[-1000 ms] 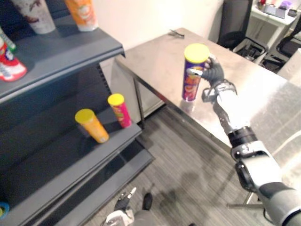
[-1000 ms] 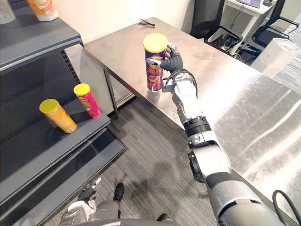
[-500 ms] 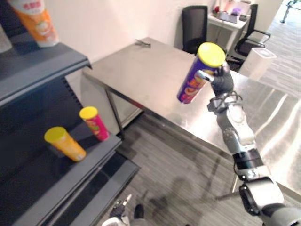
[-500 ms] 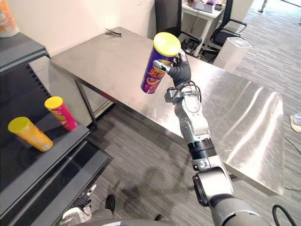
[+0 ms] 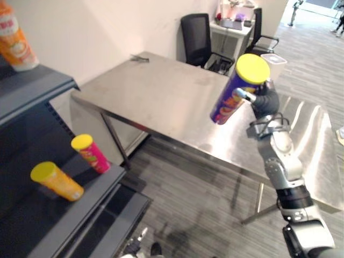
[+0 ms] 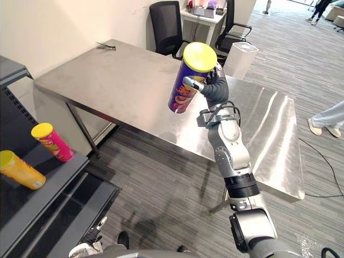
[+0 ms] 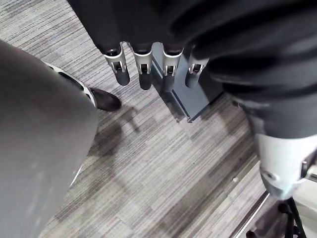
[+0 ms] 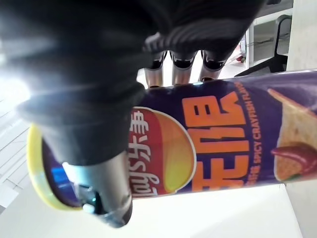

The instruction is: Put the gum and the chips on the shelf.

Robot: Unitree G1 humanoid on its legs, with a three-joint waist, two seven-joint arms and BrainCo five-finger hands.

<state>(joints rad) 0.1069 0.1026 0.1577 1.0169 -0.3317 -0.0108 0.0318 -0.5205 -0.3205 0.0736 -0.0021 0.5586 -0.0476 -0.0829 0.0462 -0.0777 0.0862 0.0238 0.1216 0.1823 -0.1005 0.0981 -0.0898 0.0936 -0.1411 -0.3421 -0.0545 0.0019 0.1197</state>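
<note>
In the left eye view, the chips point(image 5: 234, 91) are held clear above the table point(image 5: 161, 91) by the right hand point(image 5: 264, 99), with the tube tilted and its yellow lid uppermost. The lift is judged to be meant for a carry across to the shelf point(image 5: 59, 215) at the left. On the shelf's lower board an orange can point(image 5: 56, 181) and a pink can point(image 5: 90, 153) are set apart from each other, and bare board is left beside them where room for the chips may be expected. A cup point(image 5: 13, 37) is stood on the board above. The table is a bare steel top, and a small dark thing point(image 5: 141, 58) near its far corner cannot be made out. In the right eye view, an office room is shown. A black chair point(image 6: 164, 24) and a white bin point(image 6: 237, 56) are placed behind the table, the floor point(image 6: 161, 183) is covered in grey striped carpet, and a person's leg point(image 6: 328, 117) is caught at the right edge. In the left wrist view, the left hand point(image 7: 144, 67) is hung idle low over the floor, with its fingers straight and nothing held. In the right wrist view, the fingers point(image 8: 182, 69) are wrapped round the far side of the tube and the thumb point(image 8: 101, 186) is laid across the near side close to the lid end, so the hand is closed firmly on the chips. This high grip is judged to be why the tube's base is swung outward.
</note>
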